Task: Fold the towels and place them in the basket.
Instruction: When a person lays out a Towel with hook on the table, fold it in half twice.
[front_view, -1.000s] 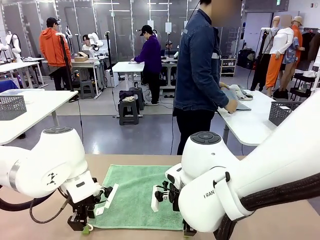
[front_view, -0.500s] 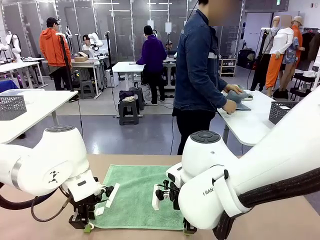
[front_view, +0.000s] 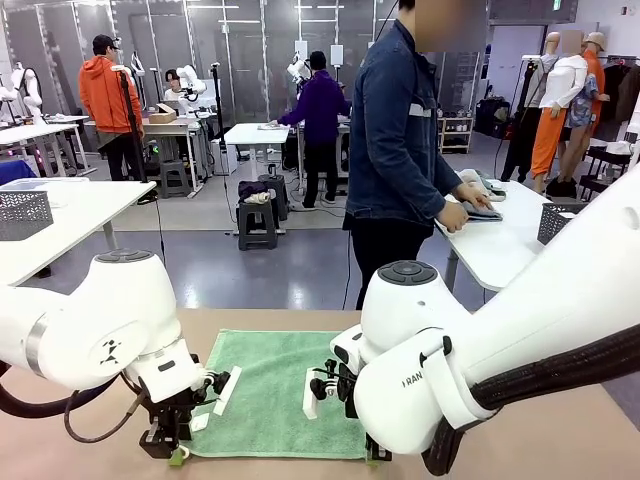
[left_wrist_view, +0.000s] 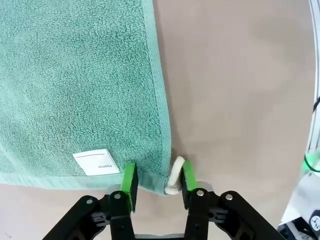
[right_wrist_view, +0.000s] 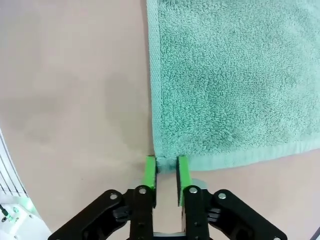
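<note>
The white left arm (front_view: 100, 335) and right arm (front_view: 470, 350) bent low over a mint-green terry towel (front_view: 270, 390) lying flat on the tan tabletop (left_wrist_view: 240, 100), left fingers (left_wrist_view: 129, 181) spread astride one near corner, right fingers (right_wrist_view: 149, 172) narrow about the other, with bare tabletop beyond both edges.

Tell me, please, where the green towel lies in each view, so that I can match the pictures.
Front view: green towel lies flat at bottom centre, between the arms.
Left wrist view: upper left, its corner between the pads of the left gripper.
Right wrist view: upper right, its corner between the pads of the right gripper.
Shared landmark: the towel's hem nearest the robot.
</note>
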